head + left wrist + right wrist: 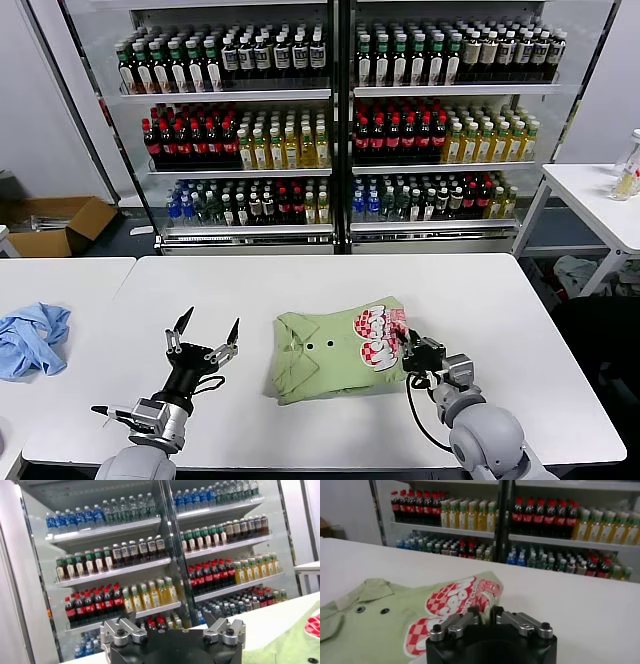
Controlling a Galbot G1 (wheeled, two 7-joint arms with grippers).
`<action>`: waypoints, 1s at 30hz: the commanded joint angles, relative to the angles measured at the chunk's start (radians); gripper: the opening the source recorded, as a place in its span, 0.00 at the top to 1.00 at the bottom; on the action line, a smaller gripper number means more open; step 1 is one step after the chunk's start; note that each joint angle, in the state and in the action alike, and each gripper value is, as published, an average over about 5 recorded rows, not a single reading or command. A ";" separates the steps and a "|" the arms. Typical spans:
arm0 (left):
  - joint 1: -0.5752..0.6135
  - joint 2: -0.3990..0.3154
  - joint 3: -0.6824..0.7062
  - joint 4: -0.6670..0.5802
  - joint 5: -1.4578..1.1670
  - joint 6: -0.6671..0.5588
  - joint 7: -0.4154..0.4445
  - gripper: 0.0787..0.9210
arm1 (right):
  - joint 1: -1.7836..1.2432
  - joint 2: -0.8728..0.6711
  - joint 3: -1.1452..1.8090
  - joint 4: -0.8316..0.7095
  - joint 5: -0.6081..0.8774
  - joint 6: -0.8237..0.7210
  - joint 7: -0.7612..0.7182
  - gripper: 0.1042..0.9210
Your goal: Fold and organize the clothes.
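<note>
The light green polo shirt [335,352] lies folded in the middle of the white table [300,290], with dark buttons and the red-and-white checkered print on its right part. My right gripper [408,350] is at the shirt's right edge, opening around a fold of its fabric; the right wrist view shows green cloth between the fingers [484,611] and the print [451,605] just beyond. My left gripper [207,328] is open and empty, raised above the table left of the shirt. In the left wrist view a corner of the shirt [300,637] shows.
A crumpled light blue cloth [30,338] lies on a second table at the far left. Glass-door coolers full of bottles [330,120] stand behind the table. Another white table [600,195] is at the back right. A cardboard box [55,222] sits on the floor.
</note>
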 commanded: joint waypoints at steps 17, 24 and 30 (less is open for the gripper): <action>-0.106 -0.013 0.009 0.115 0.074 -0.139 0.041 0.12 | -0.003 -0.053 0.151 -0.059 -0.161 0.193 -0.002 0.18; -0.117 -0.025 0.011 0.129 0.074 -0.147 0.049 0.12 | 0.004 -0.073 0.168 -0.083 -0.163 0.212 -0.010 0.12; -0.117 -0.025 0.008 0.131 0.074 -0.147 0.049 0.12 | -0.001 -0.071 0.171 -0.074 -0.175 0.223 -0.011 0.12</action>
